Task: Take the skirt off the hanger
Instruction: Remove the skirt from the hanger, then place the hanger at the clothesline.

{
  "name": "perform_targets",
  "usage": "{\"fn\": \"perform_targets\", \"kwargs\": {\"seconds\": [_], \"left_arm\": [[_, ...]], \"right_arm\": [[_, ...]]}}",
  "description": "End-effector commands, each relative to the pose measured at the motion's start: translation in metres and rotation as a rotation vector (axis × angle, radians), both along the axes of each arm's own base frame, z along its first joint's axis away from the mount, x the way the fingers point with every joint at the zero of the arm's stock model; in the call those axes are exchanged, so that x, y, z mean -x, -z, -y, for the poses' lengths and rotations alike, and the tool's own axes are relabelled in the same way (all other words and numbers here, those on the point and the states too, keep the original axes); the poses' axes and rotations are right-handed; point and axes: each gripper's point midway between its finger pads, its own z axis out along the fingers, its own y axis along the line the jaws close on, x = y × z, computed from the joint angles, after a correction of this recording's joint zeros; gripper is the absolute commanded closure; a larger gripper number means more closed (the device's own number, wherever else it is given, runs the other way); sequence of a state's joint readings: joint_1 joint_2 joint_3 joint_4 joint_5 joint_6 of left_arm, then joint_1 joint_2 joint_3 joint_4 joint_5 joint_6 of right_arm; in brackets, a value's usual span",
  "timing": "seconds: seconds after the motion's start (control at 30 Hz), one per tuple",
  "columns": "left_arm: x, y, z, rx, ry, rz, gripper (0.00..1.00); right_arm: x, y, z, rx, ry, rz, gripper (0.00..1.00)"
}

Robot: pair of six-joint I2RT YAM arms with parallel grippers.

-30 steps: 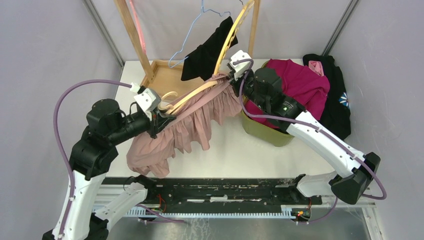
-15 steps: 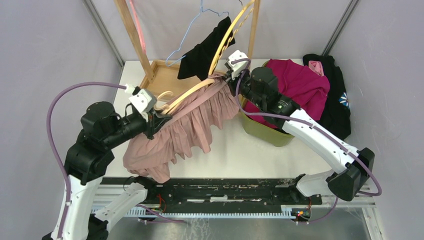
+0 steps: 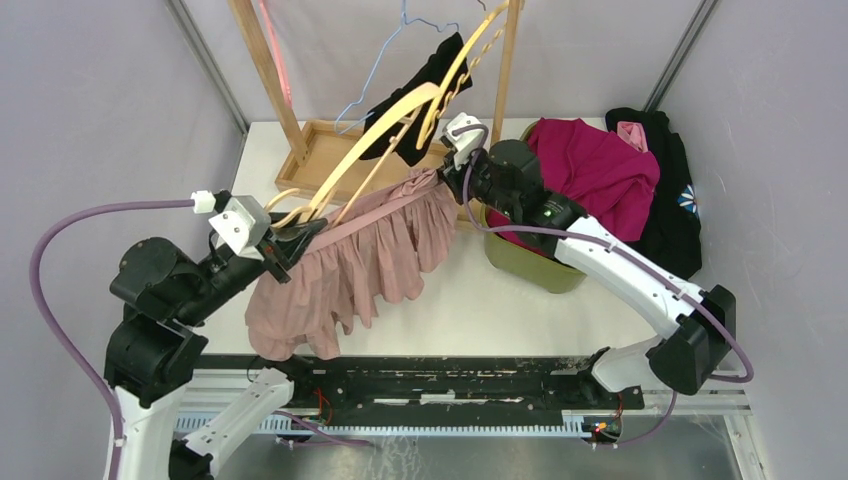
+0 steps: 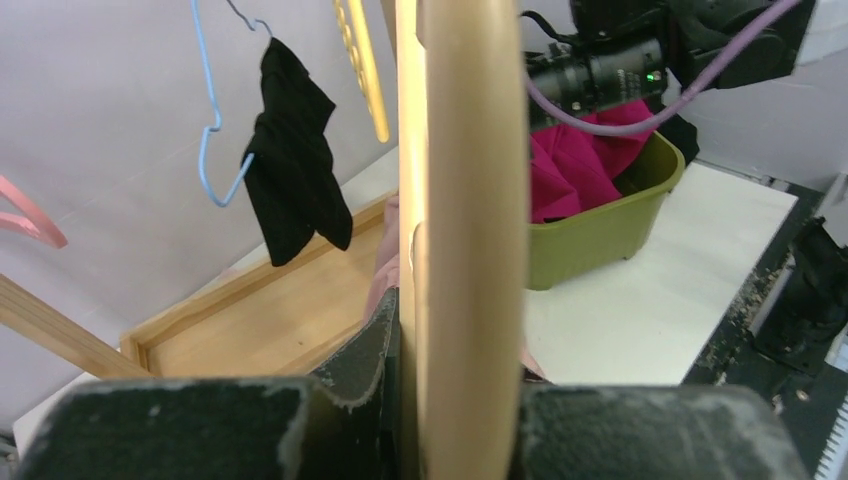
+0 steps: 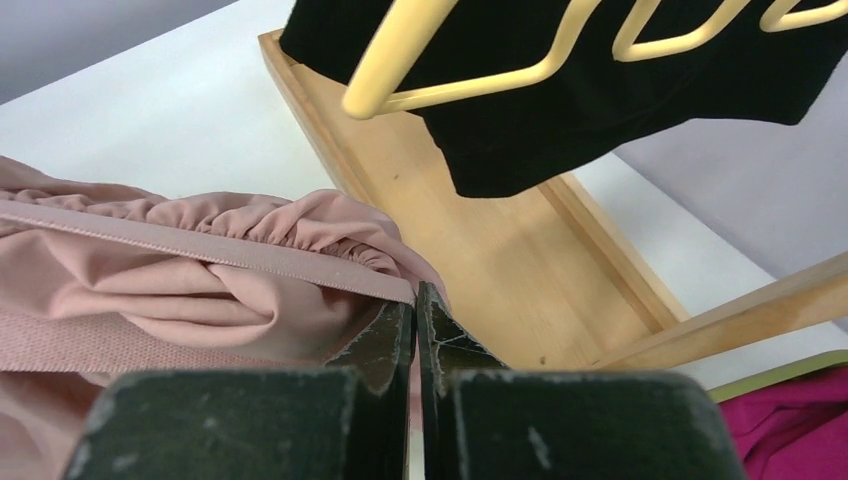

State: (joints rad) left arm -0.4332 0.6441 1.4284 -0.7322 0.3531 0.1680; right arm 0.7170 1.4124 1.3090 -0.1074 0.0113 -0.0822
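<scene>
The pink pleated skirt (image 3: 350,265) hangs stretched between my two grippers above the table. My left gripper (image 3: 290,240) is shut on the lower end of a pale wooden hanger (image 3: 370,140). The hanger slants up and to the right, and its far end stands above the skirt's waistband. In the left wrist view the hanger (image 4: 470,200) fills the gap between the jaws of the left gripper (image 4: 455,385). My right gripper (image 3: 440,175) is shut on the skirt's right waistband corner. The right wrist view shows the right gripper (image 5: 415,300) pinching the skirt (image 5: 200,270) at its band.
A green basket (image 3: 530,260) holding a magenta garment sits under the right arm, with black clothing (image 3: 670,190) beyond it. At the back stand a wooden tray (image 3: 325,150) and rack posts (image 3: 265,70). A blue wire hanger (image 3: 375,80) and a black garment (image 3: 410,110) hang there.
My left arm has drawn back to the left and tilted the hanger up. The hanger's right end has risen clear of the waistband, and the skirt has shifted left.
</scene>
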Motion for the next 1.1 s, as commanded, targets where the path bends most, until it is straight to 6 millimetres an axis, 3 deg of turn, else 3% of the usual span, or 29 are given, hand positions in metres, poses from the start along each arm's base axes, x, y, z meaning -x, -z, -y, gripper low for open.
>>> {"fn": "perform_targets", "kwargs": {"seconds": [0.0, 0.1, 0.3, 0.47, 0.63, 0.83, 0.93, 1.07], "left_arm": [[0.025, -0.078, -0.023, 0.207, -0.061, 0.282, 0.97], [0.003, -0.087, -0.028, 0.285, -0.135, 0.346, 0.97], [-0.040, -0.104, -0.016, 0.293, -0.171, 0.377, 0.97], [-0.042, -0.121, -0.015, 0.339, -0.168, 0.401, 0.97], [-0.025, -0.141, -0.022, 0.402, -0.158, 0.464, 0.97], [-0.018, -0.149, -0.035, 0.415, -0.203, 0.488, 0.97], [-0.029, -0.150, -0.038, 0.366, -0.254, 0.429, 0.97], [-0.066, -0.137, -0.038, 0.258, -0.351, 0.287, 0.97]], "right_arm": [[-0.030, 0.033, 0.094, 0.115, 0.351, -0.081, 0.99], [-0.003, 0.031, 0.078, 0.040, 0.268, -0.131, 0.99], [0.080, 0.027, 0.012, 0.044, 0.032, -0.148, 0.99], [0.123, 0.014, -0.020, 0.044, -0.114, -0.150, 0.99], [0.135, 0.008, -0.033, 0.058, -0.144, -0.126, 0.99], [0.138, -0.012, -0.033, 0.040, -0.148, -0.091, 0.99], [0.139, -0.026, -0.023, 0.043, -0.134, -0.061, 0.99], [0.139, -0.050, -0.002, 0.051, -0.094, -0.003, 0.99]]}}
